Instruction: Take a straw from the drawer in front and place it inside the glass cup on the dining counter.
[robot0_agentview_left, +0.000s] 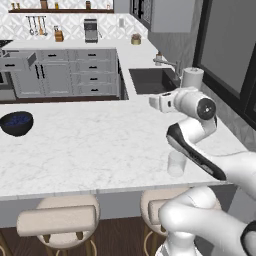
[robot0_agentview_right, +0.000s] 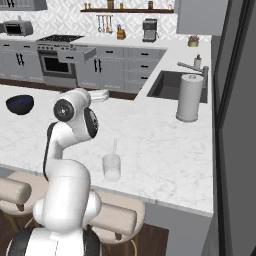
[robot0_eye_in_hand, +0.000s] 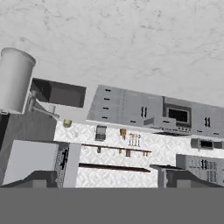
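The glass cup (robot0_agentview_right: 111, 167) stands on the dining counter (robot0_agentview_right: 160, 150) near its front edge, and a thin pale straw (robot0_agentview_right: 115, 148) rises upright out of it. In the left base view the glass cup (robot0_agentview_left: 175, 164) sits partly behind my forearm. My gripper (robot0_agentview_right: 104, 94) hovers well above and beyond the cup, level over the dining counter (robot0_agentview_left: 90, 145), pointing toward the far cabinets; it is open and holds nothing. The gripper (robot0_agentview_left: 152, 102) faces left in this view. Across the kitchen the drawer (robot0_agentview_right: 75, 54) stands pulled out, as does the drawer (robot0_agentview_left: 19, 61) here and the drawer (robot0_eye_in_hand: 161, 123), upside down.
A dark blue bowl (robot0_agentview_left: 16, 123) sits at the counter's left end. A white paper-towel roll (robot0_agentview_right: 190, 97) stands beside the sink (robot0_agentview_right: 172, 86) at the right. Round stools (robot0_agentview_left: 57, 222) are tucked under the near edge. A dark window wall (robot0_agentview_right: 235, 100) runs along the right.
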